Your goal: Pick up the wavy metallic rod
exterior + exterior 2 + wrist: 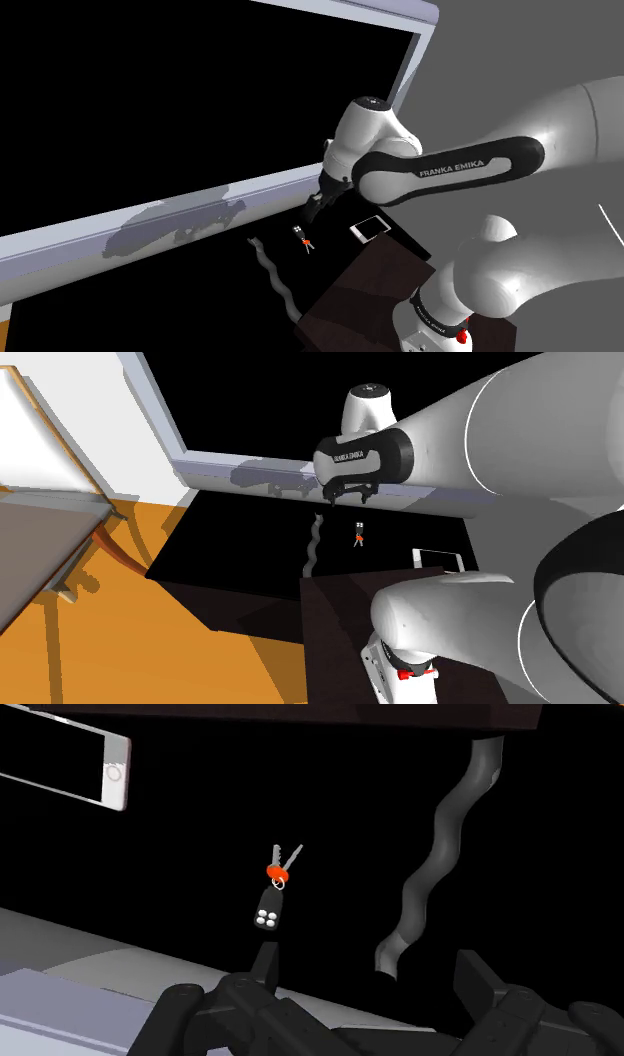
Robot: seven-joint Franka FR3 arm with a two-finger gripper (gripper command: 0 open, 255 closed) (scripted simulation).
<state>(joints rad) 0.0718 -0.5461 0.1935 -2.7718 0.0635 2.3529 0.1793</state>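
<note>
Arm [450, 170]: mounted on the stand [365, 285], reaching out over the black tabletop [240, 552] that runs on from the stand's far side. Gripper [368, 962]: hanging above the tabletop, well out from the stand, fingers spread wide and touching nothing. Wavy grey rod [432, 864]: flat on the tabletop, one end just beside the stand's corner, body snaking straight away from the stand, other end below the spread fingers. White phone [65, 766]: flat, just beside the stand's far edge. Keys [268, 909], black fob with a red ring: farther out from the stand than the phone.
</note>
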